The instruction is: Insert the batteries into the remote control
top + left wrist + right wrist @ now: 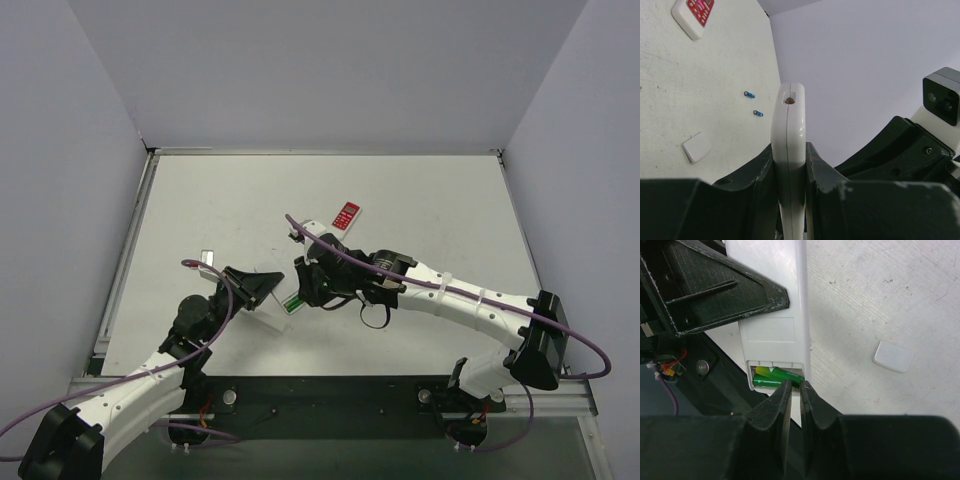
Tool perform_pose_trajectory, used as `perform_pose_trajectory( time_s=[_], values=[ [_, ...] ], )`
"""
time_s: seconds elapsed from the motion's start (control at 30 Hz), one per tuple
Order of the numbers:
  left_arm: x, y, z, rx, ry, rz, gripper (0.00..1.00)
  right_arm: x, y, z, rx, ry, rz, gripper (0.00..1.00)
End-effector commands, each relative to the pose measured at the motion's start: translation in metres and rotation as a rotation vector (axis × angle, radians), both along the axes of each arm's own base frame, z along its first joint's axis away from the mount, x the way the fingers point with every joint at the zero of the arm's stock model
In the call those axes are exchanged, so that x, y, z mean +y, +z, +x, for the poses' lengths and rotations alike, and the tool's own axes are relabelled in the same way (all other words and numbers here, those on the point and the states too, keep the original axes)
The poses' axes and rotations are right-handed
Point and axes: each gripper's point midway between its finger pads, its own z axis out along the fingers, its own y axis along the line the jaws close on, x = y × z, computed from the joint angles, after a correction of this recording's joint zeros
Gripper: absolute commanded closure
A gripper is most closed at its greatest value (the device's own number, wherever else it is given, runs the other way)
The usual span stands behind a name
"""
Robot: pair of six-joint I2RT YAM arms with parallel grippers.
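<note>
My left gripper (pixel 258 288) is shut on a white remote control (pixel 788 131) and holds it on edge above the table. The remote's back faces the right wrist view (pixel 771 315), with its battery compartment open. Two green batteries (pixel 776 377) lie in the compartment, and the upper one sits at a slant. My right gripper (pixel 795 387) has its fingers almost together, with the tips resting on the end of the slanted battery. Two small blue batteries (pixel 749 94) (pixel 758 113) lie loose on the table beyond the remote.
A second white remote with a red face (pixel 346 215) lies on the table further back and also shows in the left wrist view (pixel 694 14). A small white battery cover (pixel 893 356) lies flat on the table, also seen in the left wrist view (pixel 696 147). Grey walls enclose the table.
</note>
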Motion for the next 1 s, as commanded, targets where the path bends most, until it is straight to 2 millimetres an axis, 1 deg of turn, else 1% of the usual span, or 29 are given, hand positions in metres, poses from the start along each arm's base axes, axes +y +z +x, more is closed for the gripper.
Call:
perform_pose_trajectory(
  time_s=[0.0, 0.2, 0.47, 0.57, 0.77, 0.87, 0.9, 0.97],
  values=[
    [0.0, 0.044, -0.001, -0.108, -0.008, -0.088, 1.0, 0.003, 0.001, 0.0, 0.022, -0.006, 0.029, 0.91],
    [-0.001, 0.053, -0.004, -0.126, -0.02, -0.114, 1.0, 0.007, 0.0, -0.003, 0.044, 0.02, 0.053, 1.0],
    [0.001, 0.067, -0.008, -0.174, -0.025, -0.16, 1.0, 0.012, -0.009, -0.006, 0.111, 0.027, 0.063, 1.0],
    [0.004, 0.077, -0.011, -0.213, -0.021, -0.19, 1.0, 0.012, -0.013, -0.007, 0.137, 0.028, 0.062, 1.0],
    [0.01, 0.091, -0.015, -0.271, -0.011, -0.237, 1.0, 0.017, -0.019, -0.012, 0.183, 0.052, 0.054, 1.0],
    [0.012, 0.099, -0.018, -0.299, -0.01, -0.261, 1.0, 0.019, -0.025, -0.012, 0.199, 0.052, 0.042, 1.0],
    [0.012, 0.101, -0.018, -0.305, -0.01, -0.265, 1.0, 0.019, -0.03, -0.012, 0.2, 0.051, 0.025, 1.0],
    [0.013, 0.108, -0.021, -0.328, -0.015, -0.283, 1.0, 0.015, -0.035, -0.008, 0.191, 0.033, 0.004, 1.0]
  ],
)
